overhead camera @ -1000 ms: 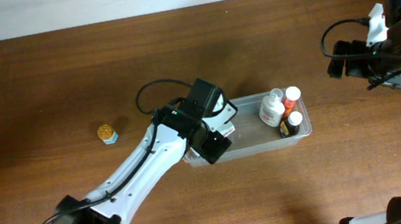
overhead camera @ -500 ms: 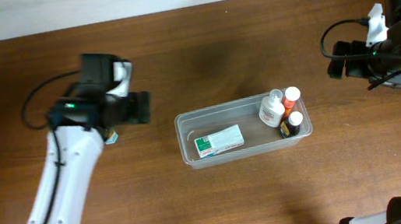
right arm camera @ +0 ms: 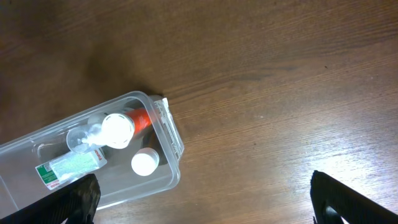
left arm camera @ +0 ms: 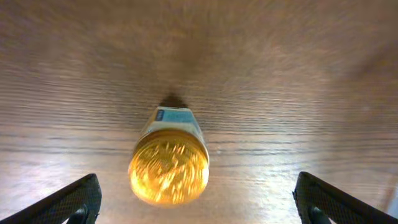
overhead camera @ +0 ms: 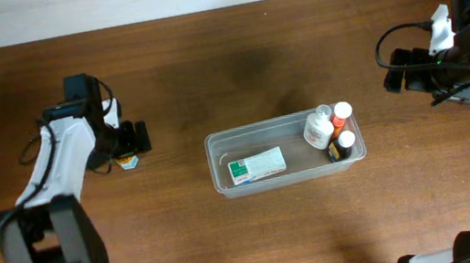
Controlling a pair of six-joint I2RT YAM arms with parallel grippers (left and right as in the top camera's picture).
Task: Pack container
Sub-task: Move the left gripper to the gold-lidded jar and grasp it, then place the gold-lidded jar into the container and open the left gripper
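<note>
One item outstanding on the bench: small jar with gold lid, upright, well apart from the container, off its left end. Finds left tool directly over that jar, fingers spread wide to either side, no contact visible, nothing held. Notes a change from a second ago: then at the container's left end, now swung clear across to the jar. Notes also the green-and-white box lying flat in the container's left half, uncovered since the withdrawal. Judges the box placement complete and the jar pickup the step in hand, with descent and closing not yet made. Finds the container near bench centre, long side across, unmoved. Counts three bottles standing together at its right end: white bottle, orange bottle, dark bottle with white cap. Sees free floor between box and bottles, enough by judgement for the jar. Finds right tool farthest off, raised beyond the container's right end, fingers spread, empty, posture unchanged. Flags one risk: round lid, small jar, possible tipping under an off-centre close.
</note>
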